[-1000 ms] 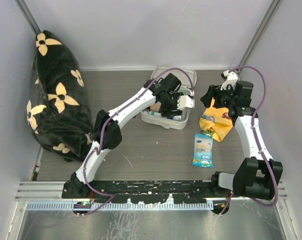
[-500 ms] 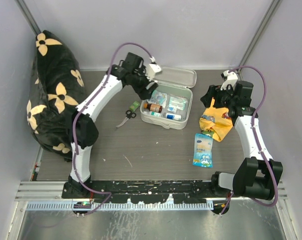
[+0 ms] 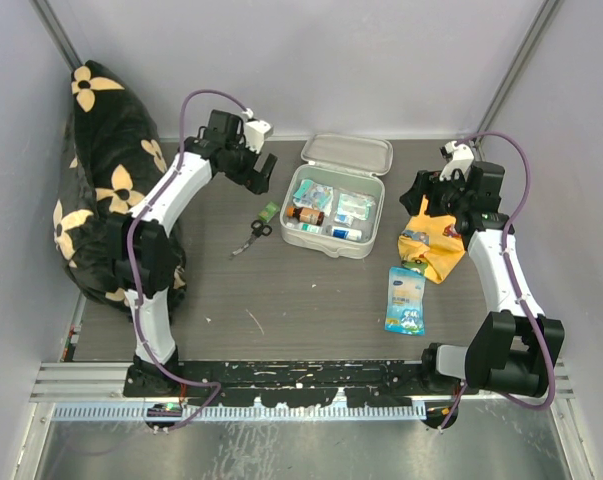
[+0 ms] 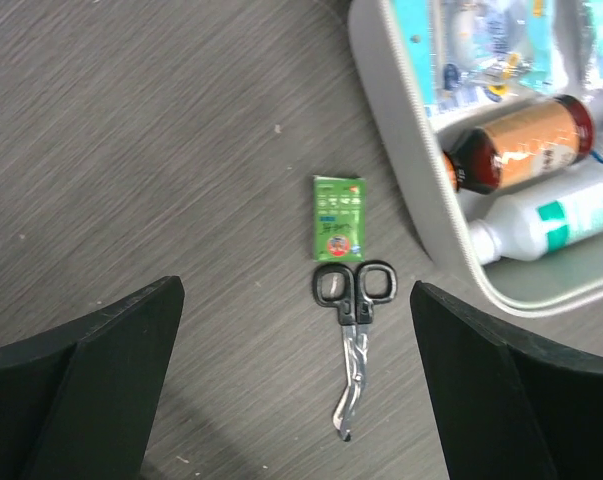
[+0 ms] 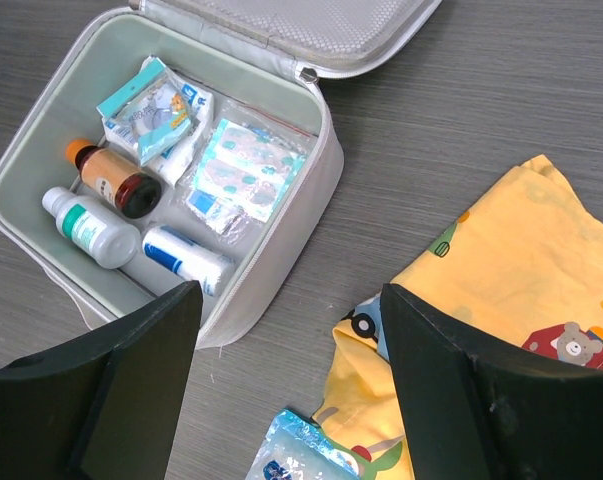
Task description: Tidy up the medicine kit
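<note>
Steel black-handled scissors (image 4: 354, 318) lie below our left gripper (image 4: 296, 290), between its spread, empty fingers, long axis parallel to their inner faces; our right gripper (image 5: 291, 295) is spread too.

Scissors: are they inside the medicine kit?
No, the scissors lie on the table beside the green packet, outside the medicine kit.

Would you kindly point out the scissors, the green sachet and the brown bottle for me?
scissors (image 4: 354, 340), left wrist view, on the shank just below the handles.
green sachet (image 4: 338, 216), left wrist view, on the middle of its face.
brown bottle (image 5: 107, 173), right wrist view, on its label.
</note>
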Tool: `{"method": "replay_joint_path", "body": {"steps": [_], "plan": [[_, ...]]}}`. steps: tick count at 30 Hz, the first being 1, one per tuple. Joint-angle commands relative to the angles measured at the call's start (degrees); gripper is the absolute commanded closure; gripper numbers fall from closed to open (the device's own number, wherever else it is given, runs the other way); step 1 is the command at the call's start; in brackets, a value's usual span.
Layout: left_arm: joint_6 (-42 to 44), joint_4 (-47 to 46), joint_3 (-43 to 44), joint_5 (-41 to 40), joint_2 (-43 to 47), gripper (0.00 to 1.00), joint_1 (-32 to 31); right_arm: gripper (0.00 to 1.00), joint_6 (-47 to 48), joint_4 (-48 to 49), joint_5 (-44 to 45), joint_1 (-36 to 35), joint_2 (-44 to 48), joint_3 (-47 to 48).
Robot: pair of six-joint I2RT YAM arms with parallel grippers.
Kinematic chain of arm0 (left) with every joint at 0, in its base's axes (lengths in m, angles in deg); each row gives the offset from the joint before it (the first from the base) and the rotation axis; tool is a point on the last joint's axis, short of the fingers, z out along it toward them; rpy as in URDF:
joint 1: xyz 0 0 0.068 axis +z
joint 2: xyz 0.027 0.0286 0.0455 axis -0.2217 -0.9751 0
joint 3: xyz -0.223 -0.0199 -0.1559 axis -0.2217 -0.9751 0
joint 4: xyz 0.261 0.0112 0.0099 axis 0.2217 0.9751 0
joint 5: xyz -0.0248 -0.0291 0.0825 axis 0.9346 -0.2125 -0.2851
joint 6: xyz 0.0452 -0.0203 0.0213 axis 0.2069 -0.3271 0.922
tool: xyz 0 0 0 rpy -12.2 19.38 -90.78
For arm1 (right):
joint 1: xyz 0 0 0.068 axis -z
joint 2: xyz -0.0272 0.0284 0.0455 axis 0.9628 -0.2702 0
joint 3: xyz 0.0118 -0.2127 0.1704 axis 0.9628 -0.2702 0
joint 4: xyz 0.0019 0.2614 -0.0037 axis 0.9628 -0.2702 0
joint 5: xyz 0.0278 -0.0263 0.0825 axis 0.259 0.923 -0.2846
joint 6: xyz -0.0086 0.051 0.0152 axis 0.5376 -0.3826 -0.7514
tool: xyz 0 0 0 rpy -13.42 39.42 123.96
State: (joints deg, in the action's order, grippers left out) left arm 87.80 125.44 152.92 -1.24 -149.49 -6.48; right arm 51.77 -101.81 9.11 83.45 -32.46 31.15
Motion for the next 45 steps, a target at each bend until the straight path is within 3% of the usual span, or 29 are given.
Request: {"method": "replay_joint_path", "body": {"steps": [1,13,25,45], "plan": [[-1.4,-4.1,0.4,-3.0,-2.2,0.01,0.7,0.22,0.2,2.3,-0.8,0.3,0.9,0.9],[-2.4,-3.9,1.8,-0.3,-11.5,0.02,0.7,0.22,0.3,2.2,-0.5,0.4,1.2,0.8],[-4.1,-3.3,1.6,2.6,-15.1,0.12,-0.3,0.22,0.5,2.0,-0.5,0.4,0.9,0.9],[-2.0,-3.4,-0.5,-1.7,-15.0,0.58,-2.6,0.22,0.7,1.7,-1.1,0.4,1.0,1.1]]}}
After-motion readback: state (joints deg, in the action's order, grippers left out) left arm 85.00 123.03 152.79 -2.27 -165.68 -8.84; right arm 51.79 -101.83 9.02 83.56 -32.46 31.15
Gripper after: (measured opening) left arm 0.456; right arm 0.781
